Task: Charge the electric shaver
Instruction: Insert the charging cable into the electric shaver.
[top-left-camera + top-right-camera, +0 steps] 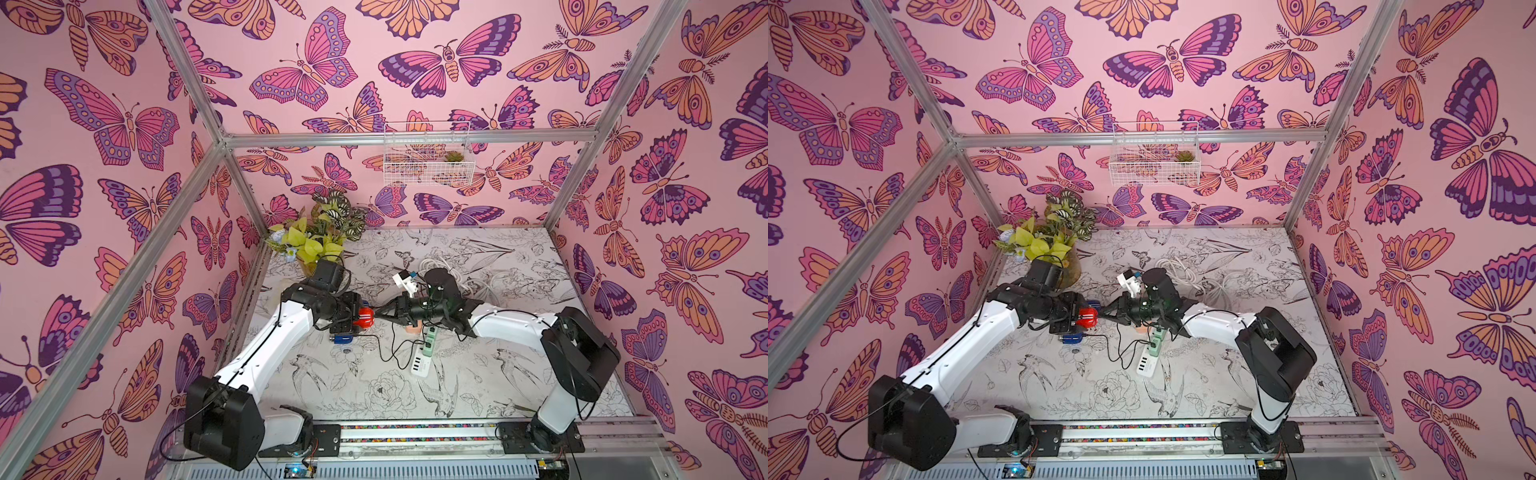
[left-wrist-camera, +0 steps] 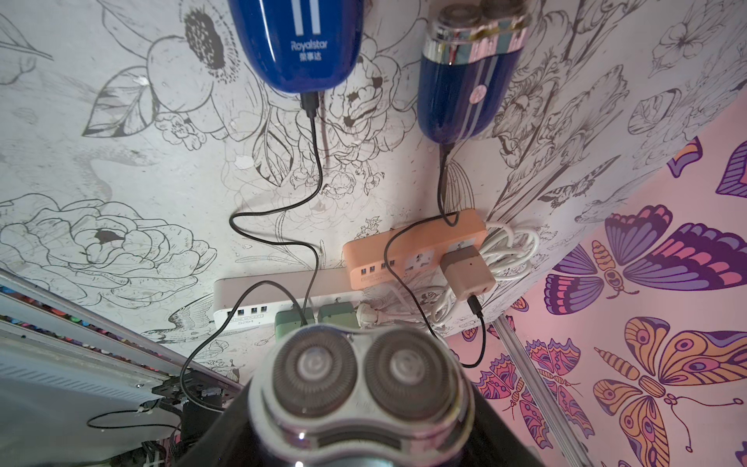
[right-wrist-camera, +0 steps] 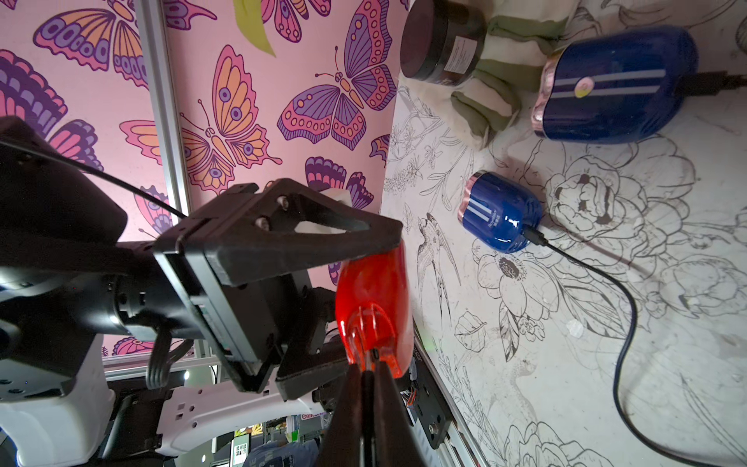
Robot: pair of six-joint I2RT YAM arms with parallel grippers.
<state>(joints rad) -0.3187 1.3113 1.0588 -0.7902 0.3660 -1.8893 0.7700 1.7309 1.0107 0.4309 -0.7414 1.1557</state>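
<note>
The red electric shaver (image 1: 365,319) (image 1: 1088,318) hangs above the left middle of the table, with my left gripper (image 1: 356,321) (image 1: 1079,319) shut on its body. In the left wrist view its twin round cutting heads (image 2: 359,376) fill the space between the dark fingers of the left gripper (image 2: 359,408). My right gripper (image 1: 377,316) (image 1: 1103,316) (image 3: 368,374) comes in from the right, shut on a thin black charging plug. The plug tip sits at the port in the red shaver (image 3: 374,299) base. A black cable (image 1: 392,349) droops from there toward the power strips.
Two blue shavers (image 3: 499,212) (image 3: 614,85) lie plugged in on the floral table (image 1: 498,374). A white power strip (image 1: 420,363), green adapters (image 1: 431,332) and an orange strip (image 2: 412,250) sit mid-table. A plant (image 1: 320,232) and a dark jar (image 3: 442,40) stand at the back left.
</note>
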